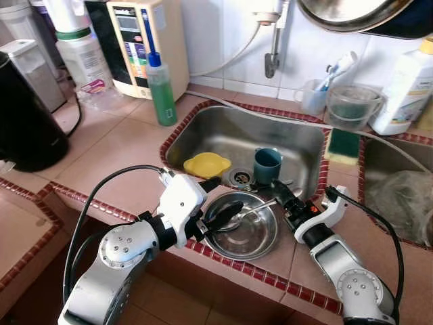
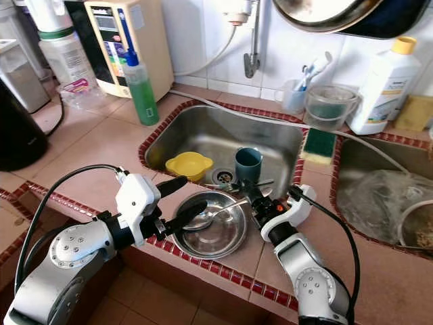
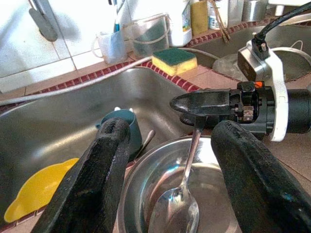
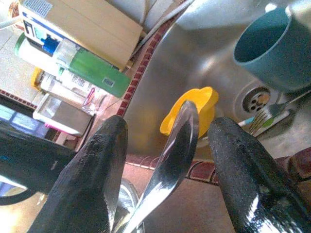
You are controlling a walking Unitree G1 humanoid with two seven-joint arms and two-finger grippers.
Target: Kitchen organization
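Steel spoon rests with its head in the round metal bowl on the tiled tabletop; its handle is between the right end effector's open fingers. The left end effector, released, straddles the bowl rim. A firm pinch and slow lift are advised.

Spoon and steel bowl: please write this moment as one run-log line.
right gripper: open around spoon handle | spoon tip: in steel bowl | left gripper: open over bowl | bowl: counter edge by sink

Steel bowl sits on tiled counter edge beside sink. Left gripper spread over bowl rim. Right gripper open around spoon handle. Cup and yellow dish in sink.
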